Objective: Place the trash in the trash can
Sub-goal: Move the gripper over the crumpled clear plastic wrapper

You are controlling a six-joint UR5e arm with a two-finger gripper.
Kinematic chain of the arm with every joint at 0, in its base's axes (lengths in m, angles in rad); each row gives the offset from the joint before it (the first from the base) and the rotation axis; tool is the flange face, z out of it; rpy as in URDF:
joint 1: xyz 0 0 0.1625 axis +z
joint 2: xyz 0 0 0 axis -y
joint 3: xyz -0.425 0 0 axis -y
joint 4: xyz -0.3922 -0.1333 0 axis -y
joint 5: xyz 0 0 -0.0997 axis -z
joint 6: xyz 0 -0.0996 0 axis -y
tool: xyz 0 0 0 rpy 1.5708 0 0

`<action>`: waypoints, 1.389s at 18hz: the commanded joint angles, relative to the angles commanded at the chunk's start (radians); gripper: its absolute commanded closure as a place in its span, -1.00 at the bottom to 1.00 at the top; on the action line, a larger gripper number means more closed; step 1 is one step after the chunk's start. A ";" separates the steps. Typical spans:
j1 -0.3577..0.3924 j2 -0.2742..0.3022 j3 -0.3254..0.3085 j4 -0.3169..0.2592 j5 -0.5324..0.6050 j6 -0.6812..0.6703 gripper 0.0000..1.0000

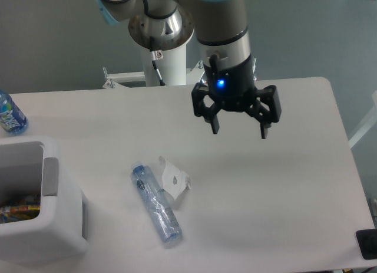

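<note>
A flattened clear plastic bottle with a blue cap (155, 203) lies on the white table, running from upper left to lower right. A small crumpled white wrapper (175, 178) rests against its right side. The white trash can (52, 220) stands at the lower left, with colourful items visible inside. My gripper (240, 130) hangs above the table, up and to the right of the trash, its two fingers spread open with nothing between them.
An uncrushed blue-labelled bottle (10, 114) stands at the far left edge behind the can. The arm's white base column (163, 55) rises at the back of the table. A dark object (366, 244) sits at the lower right corner.
</note>
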 joint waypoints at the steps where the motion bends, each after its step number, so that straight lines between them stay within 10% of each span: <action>1: 0.006 0.006 -0.006 0.005 0.002 0.000 -1.00; 14: 0.005 0.003 -0.049 0.024 0.040 -0.045 -1.00; 18: -0.005 0.008 -0.170 0.211 0.038 -0.081 -1.00; 25: -0.070 -0.029 -0.258 0.232 0.034 -0.175 -1.00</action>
